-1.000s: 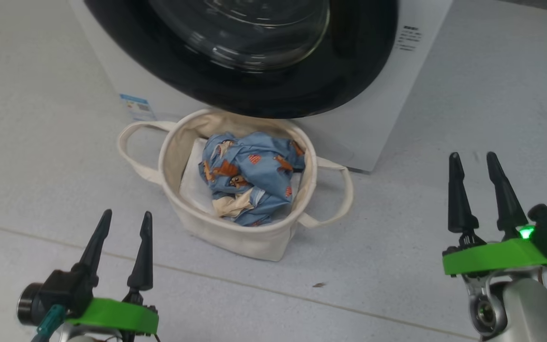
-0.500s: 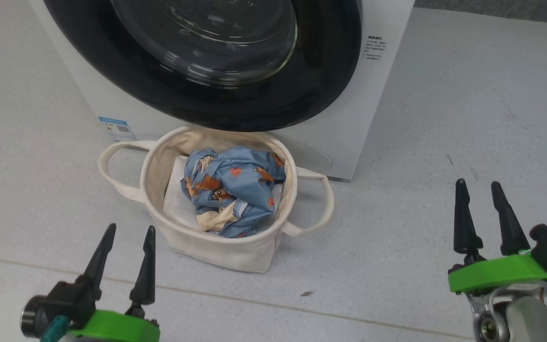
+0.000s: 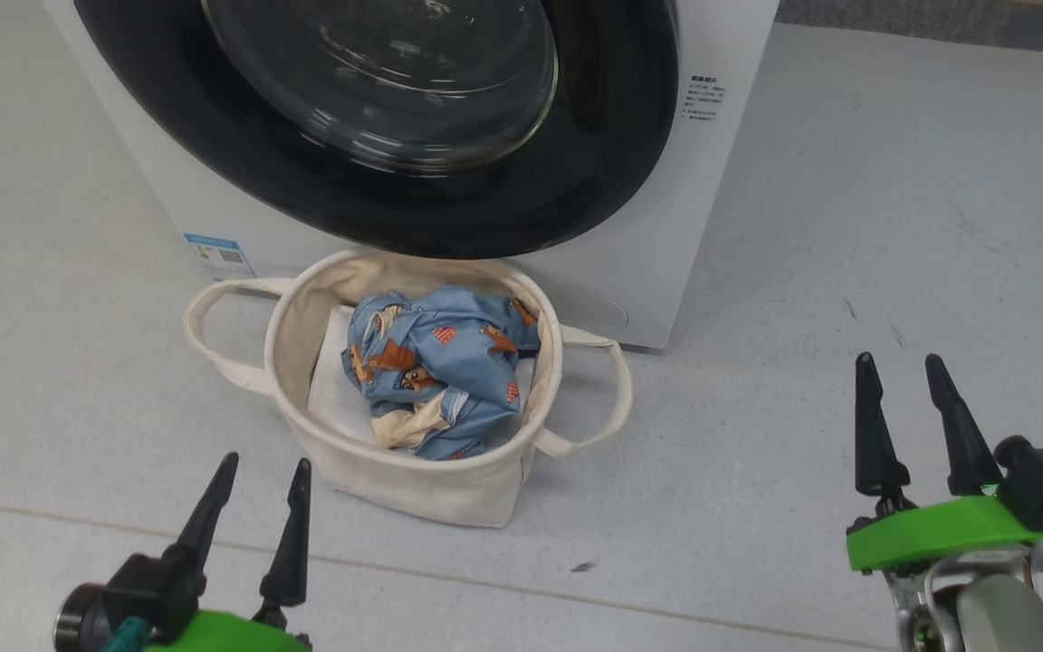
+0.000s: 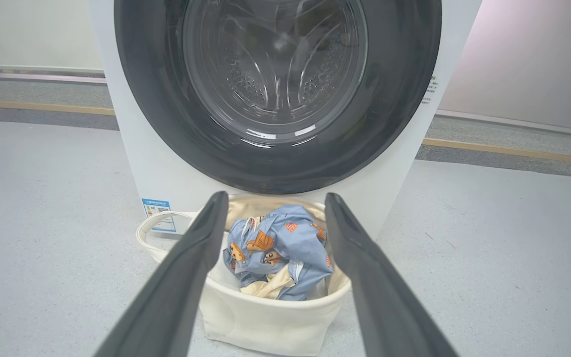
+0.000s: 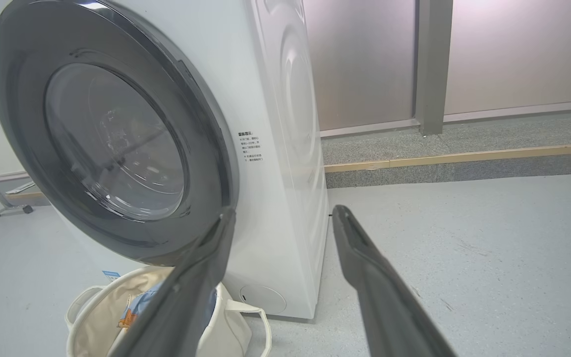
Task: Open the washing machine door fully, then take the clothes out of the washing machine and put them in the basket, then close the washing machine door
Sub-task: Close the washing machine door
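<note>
The washing machine [image 3: 648, 226] [image 5: 275, 99] stands ahead with its black-rimmed glass door [image 3: 377, 118] [image 4: 275, 89] [image 5: 112, 144] shut flat against the front. Directly below the door sits the cream basket [image 3: 413, 489] [image 4: 265, 322] [image 5: 97, 307]. The light blue printed clothes [image 3: 435, 371] [image 4: 278, 253] lie crumpled inside it on a white sheet. My left gripper [image 3: 263, 471] [image 4: 273, 203] hovers open and empty just before the basket's near left. Far to the right, over bare floor, my right gripper [image 3: 900, 364] [image 5: 283, 215] is open and empty too.
Grey floor [image 3: 847, 226] spreads around the machine, with a seam line running across the near part. A raised grey kerb with a wooden strip [image 5: 464, 158] and pale wall panels lie behind the machine. A small dark speck [image 3: 582, 567] lies on the floor.
The whole head view has shifted, so more of the machine's front shows and the basket sits lower and further left. Both grippers have dropped lower in the picture and stay open.
</note>
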Robot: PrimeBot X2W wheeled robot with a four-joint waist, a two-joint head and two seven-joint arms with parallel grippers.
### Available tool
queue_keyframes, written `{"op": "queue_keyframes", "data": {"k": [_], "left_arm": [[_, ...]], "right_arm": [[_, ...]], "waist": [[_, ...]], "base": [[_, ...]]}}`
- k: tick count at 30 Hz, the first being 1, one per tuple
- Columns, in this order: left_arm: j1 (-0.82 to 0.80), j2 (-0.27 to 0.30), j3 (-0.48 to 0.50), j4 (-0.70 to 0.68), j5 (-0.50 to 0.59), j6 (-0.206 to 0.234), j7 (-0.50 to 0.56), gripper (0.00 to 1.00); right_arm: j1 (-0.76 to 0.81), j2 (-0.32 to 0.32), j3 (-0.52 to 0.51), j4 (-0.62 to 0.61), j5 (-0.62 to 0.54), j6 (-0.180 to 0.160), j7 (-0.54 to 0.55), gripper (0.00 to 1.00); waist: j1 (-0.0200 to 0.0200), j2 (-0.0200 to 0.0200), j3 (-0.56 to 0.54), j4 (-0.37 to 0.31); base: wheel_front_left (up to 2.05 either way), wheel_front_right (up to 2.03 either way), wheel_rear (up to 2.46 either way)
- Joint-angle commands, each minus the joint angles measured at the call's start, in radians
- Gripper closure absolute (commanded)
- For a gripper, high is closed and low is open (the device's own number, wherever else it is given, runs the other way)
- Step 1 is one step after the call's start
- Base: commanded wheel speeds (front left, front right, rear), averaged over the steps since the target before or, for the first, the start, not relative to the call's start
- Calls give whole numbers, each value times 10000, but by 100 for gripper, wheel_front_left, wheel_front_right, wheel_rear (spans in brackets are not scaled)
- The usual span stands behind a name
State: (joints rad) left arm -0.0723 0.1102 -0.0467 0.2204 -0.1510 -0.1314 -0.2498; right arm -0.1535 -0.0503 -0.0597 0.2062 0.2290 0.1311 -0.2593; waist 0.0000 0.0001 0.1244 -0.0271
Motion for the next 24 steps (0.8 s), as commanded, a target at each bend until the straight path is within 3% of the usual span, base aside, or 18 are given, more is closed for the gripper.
{"op": "queue_keyframes", "data": {"k": [1,24], "left_arm": [[-173,193,299,-252,74,8,-120,0],[-382,-64,469,265,515,167,-120,0]], "right_arm": [[-1,1,225,-362,-78,-4,-25,0],[-6,1,362,-347,-178,-4,-25,0]], "waist": [[0,-1,-21,14],[0,-1,-5,45]], "base": [[0,0,0],[0,0,0]]}}
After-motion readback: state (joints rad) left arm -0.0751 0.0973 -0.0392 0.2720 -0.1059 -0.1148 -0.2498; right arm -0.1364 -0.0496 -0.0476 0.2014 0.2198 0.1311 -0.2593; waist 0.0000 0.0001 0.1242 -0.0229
